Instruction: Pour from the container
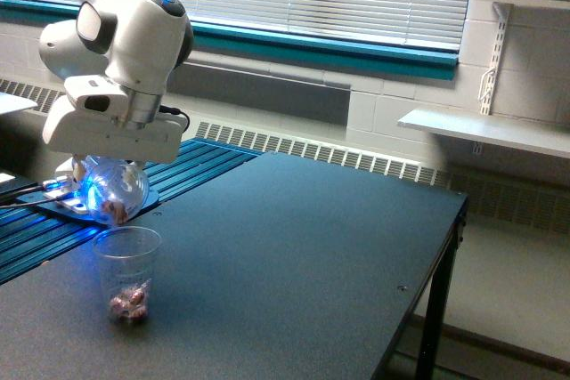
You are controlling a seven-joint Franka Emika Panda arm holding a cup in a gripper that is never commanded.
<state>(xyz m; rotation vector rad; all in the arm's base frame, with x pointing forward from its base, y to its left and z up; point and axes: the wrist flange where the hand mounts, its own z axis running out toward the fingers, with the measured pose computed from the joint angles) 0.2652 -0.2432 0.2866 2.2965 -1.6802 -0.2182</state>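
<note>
My gripper [105,165] is shut on the container [114,190], a clear rounded glass jar lit blue, hanging tipped just above the cup. A few reddish-pink and white pieces show through its lower side. Directly below stands a clear ribbed plastic cup [127,272] on the dark table [294,246], upright, with a small heap of reddish pieces at its bottom. The fingers themselves are hidden behind the white hand housing and the jar.
A blue ribbed panel [53,233] with a black base plate and cables lies at the exterior view's left, behind the cup. The table's edge and leg [441,282] are at the right. Wall shelves [485,131] hang beyond it.
</note>
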